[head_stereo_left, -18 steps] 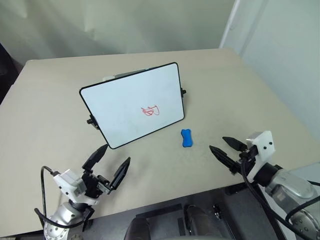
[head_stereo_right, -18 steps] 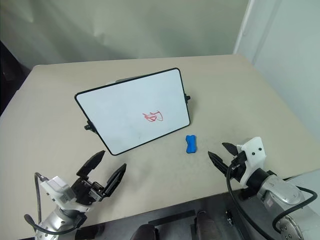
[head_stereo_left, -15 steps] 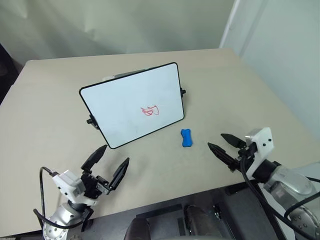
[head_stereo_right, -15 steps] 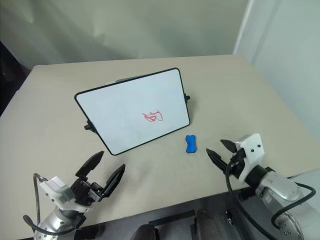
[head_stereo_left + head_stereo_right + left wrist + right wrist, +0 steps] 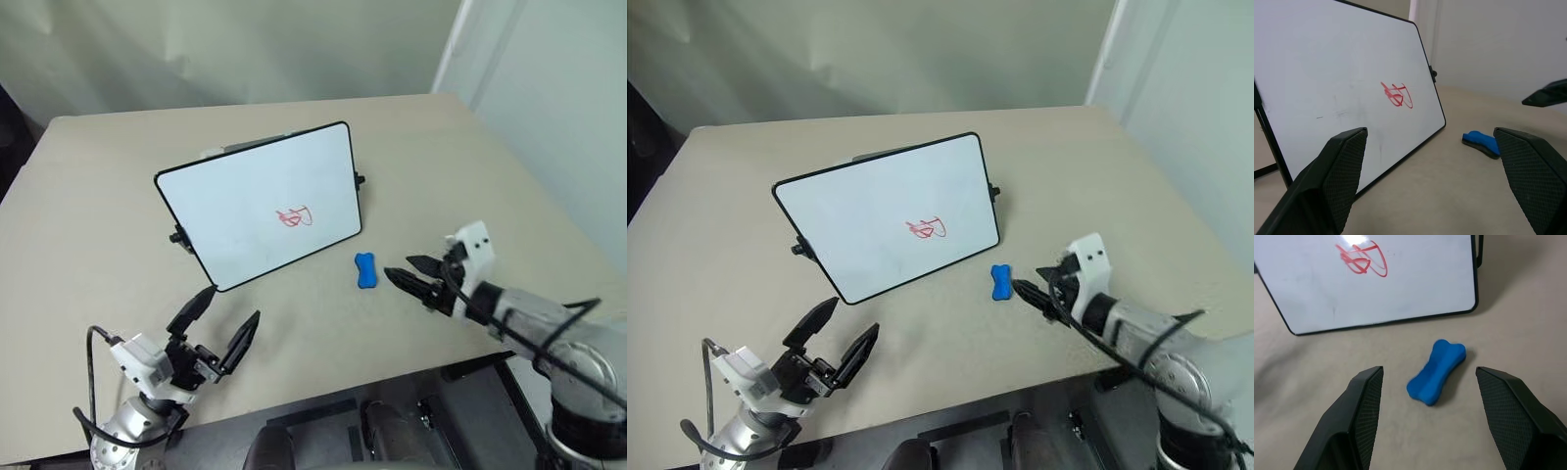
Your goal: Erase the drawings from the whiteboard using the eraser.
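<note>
The whiteboard [image 5: 245, 211] stands tilted on the tan table, with the drawings [image 5: 294, 216], a small red scribble, on its right half. The blue bone-shaped eraser [image 5: 364, 270] lies flat on the table just in front of the board's lower right corner. My right gripper [image 5: 399, 267] is open a short way to the right of the eraser, its fingertips pointing at it without touching. In the right wrist view the eraser [image 5: 1436, 371] lies between and beyond the two fingers. My left gripper [image 5: 233, 304] is open and empty, hovering near the table's front edge below the board's lower left corner.
The table [image 5: 98, 196] ends close behind my grippers at its front edge [image 5: 323, 387] and on the right. A wall stands beyond the far edge. The board's stand and a black side knob [image 5: 177, 237] stick out past its frame.
My right gripper has moved left and forward, from near the table's front right edge to just beside the eraser. The left gripper, the board and the eraser have stayed put.
</note>
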Robot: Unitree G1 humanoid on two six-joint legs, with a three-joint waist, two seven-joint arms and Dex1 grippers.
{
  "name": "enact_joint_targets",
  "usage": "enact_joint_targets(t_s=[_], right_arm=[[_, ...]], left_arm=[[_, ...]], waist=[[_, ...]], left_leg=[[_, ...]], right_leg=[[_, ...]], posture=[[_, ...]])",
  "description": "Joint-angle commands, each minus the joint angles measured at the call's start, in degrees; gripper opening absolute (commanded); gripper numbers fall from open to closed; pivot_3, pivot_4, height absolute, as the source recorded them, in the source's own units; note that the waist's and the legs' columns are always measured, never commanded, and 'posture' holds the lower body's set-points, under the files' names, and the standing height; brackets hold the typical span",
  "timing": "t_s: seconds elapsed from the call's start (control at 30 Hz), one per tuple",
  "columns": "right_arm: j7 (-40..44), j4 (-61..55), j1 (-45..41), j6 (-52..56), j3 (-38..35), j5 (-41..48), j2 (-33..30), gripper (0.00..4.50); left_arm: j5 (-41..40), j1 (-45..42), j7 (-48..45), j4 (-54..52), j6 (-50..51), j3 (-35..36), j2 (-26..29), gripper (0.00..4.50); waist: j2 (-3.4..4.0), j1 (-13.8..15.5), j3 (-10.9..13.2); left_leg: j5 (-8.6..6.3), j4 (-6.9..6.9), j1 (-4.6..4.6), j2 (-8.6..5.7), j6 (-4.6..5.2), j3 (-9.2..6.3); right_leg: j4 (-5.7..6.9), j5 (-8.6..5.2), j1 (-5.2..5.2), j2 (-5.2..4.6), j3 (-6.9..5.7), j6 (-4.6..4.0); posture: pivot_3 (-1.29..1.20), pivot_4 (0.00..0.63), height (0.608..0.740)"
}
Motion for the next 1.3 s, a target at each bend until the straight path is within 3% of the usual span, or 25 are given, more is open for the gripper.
enact_joint_targets(t_s=[0.03, 0.1, 0.2, 0.27, 0.3, 0.9, 1.3], right_arm=[[-2.84, 2.68, -3.75, 2.35, 1.61, -0.82, 0.65, 3.19], [-3.83, 4.74, -5.52, 3.17, 2.56, -1.62, 1.07, 3.19], [-4.22, 6.09, -6.58, 3.69, 4.13, -2.56, 1.18, 3.78], [-4.02, 6.11, -6.84, 3.61, 4.95, -2.63, 1.46, 4.43], [-4.18, 6.48, -7.08, 3.77, 5.33, -2.76, 1.85, 4.47], [-7.61, 18.14, -17.72, 9.47, 6.97, -8.01, 9.75, 4.47], [-6.96, 19.53, -17.10, 9.80, 14.10, -14.17, 6.97, 4.47]], left_arm=[[-0.62, -0.16, 0.40, -1.20, -0.54, 1.05, 0.27, 4.50], [-0.45, -0.34, 0.47, -1.08, -0.44, 0.96, 0.27, 4.50], [-0.08, -0.77, 0.64, -0.65, -0.39, 0.81, 0.21, 4.50], [-0.02, -1.09, 0.70, -0.33, -0.37, 0.90, 0.29, 4.50], [-0.06, -1.21, 0.72, -0.17, -0.41, 1.03, 0.38, 4.50], [-0.88, -1.24, 0.67, -0.38, -0.13, 1.45, 0.62, 4.50], [-1.19, -1.04, 0.59, -0.35, -0.15, 1.88, 0.65, 4.50]], waist=[[0.00, 0.13, 0.00], [0.00, 0.22, 0.00], [0.00, 0.31, 0.00], [0.00, 0.31, 0.00], [0.00, 0.31, 0.00], [0.00, 0.21, 0.00], [0.00, 0.19, 0.00]], left_leg=[[0.00, 0.00, 0.02, 0.00, 0.00, 0.00], [0.01, 0.01, 0.10, 0.00, -0.03, -0.02], [0.01, 0.01, 0.06, 0.00, -0.04, -0.02], [0.01, 0.01, 0.05, 0.00, -0.04, -0.02], [0.01, 0.01, 0.03, 0.00, -0.04, -0.02], [-0.16, 0.02, 0.00, 0.00, 0.28, -0.02], [-0.05, 0.02, -0.05, 0.00, 0.07, -0.02]], right_leg=[[0.01, 0.00, -0.01, 0.00, 0.00, 0.01], [0.01, 0.01, -0.12, -0.01, 0.00, 0.01], [-0.02, 0.01, -0.14, -0.01, 0.00, 0.02], [-0.03, 0.01, -0.14, -0.01, -0.01, 0.02], [-0.04, 0.01, -0.15, -0.01, -0.01, 0.02], [0.11, 0.10, -0.33, 0.00, -0.01, 0.15], [0.11, 0.10, -0.37, 0.00, -0.02, 0.15]], posture=[[0.00, 0.150, 0.740], [0.00, 0.150, 0.740], [0.00, 0.150, 0.740], [0.00, 0.150, 0.740], [0.00, 0.150, 0.740], [0.00, 0.150, 0.740], [0.00, 0.150, 0.740]])
